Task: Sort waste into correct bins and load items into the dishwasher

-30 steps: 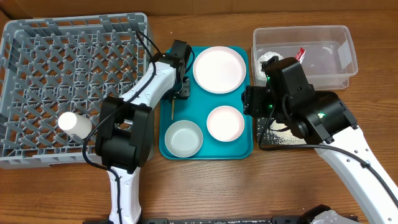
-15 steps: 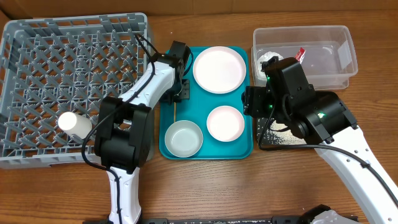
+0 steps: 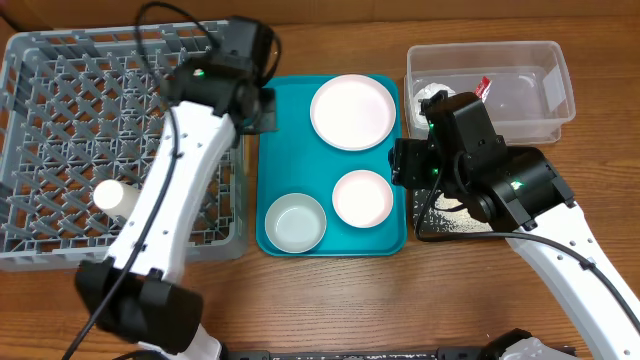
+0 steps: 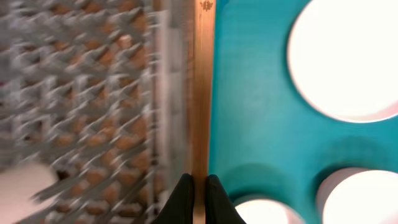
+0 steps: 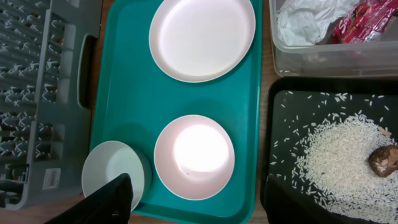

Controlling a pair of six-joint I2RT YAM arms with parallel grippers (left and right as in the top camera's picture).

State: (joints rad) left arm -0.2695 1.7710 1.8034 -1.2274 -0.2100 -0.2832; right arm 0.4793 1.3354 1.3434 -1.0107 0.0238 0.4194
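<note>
**Overhead.** The left pincer (image 3: 262, 108) hangs over the seam between the grey rack (image 3: 60, 90) and the teal tray (image 3: 385, 240). A white cup (image 3: 118, 198) lies in the rack. The plate (image 3: 352, 110) and two bowls (image 3: 362, 197) (image 3: 295, 222) sit on the tray.

**Left wrist.** The view is blurred. The pincer is pinching a wooden chopstick (image 4: 202, 93), which points straight ahead. The step is probably best done by carrying the stick level over the rack wall and laying it across the lattice bars, so that it does not slip through.

**Right wrist.** Both fingers of the right pincer (image 5: 109, 202) show, and it is partly spread. The red wrapper (image 5: 364, 18) and paper wad (image 5: 305, 22) lie in the clear tub (image 5: 323, 62). The rice (image 5: 339, 162) and brown scrap (image 5: 384, 158) lie in the black tray (image 5: 273, 106).
</note>
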